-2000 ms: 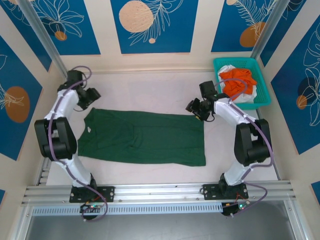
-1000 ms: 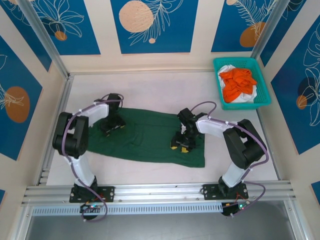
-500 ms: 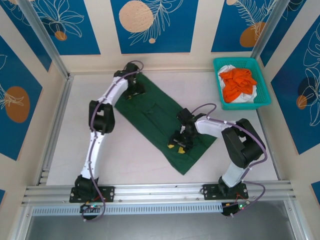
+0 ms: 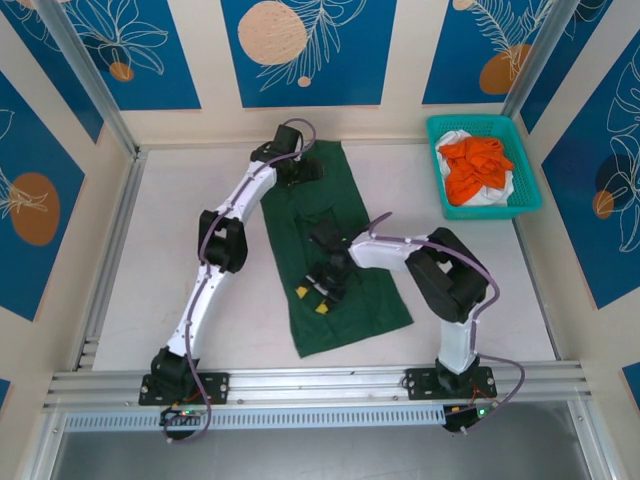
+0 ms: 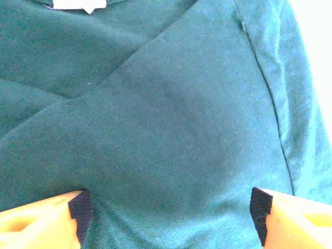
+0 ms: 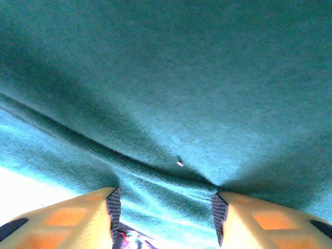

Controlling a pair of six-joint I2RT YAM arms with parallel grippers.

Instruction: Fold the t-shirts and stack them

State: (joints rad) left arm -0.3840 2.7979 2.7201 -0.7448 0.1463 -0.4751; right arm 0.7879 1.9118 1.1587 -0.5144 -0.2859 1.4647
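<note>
Overhead, we see this scene:
- A dark green t-shirt [image 4: 365, 305] lies folded into a long strip on the pale table [image 4: 160, 230]. It runs from the far middle toward the near side, a little right of centre.
- The left arm stretches far across the table, and we find the left gripper [image 4: 300, 168] resting on the shirt's far end.
- From the left wrist, we see its yellow fingers [image 5: 36, 223] spread wide over flat green cloth, pinching nothing. A white label [image 5: 78, 4] shows at the top edge.
- The right gripper [image 4: 318, 292] sits on the shirt's near half, close to its left edge.
- From the right wrist, we see its fingers [image 6: 62, 220] partly apart with a ridge of cloth between them. We cannot tell whether they pinch it.
- A teal basket [image 4: 530, 200] in the far right corner holds an orange t-shirt [image 4: 475, 160] on a white t-shirt [image 4: 495, 195], well apart from both grippers.
</note>
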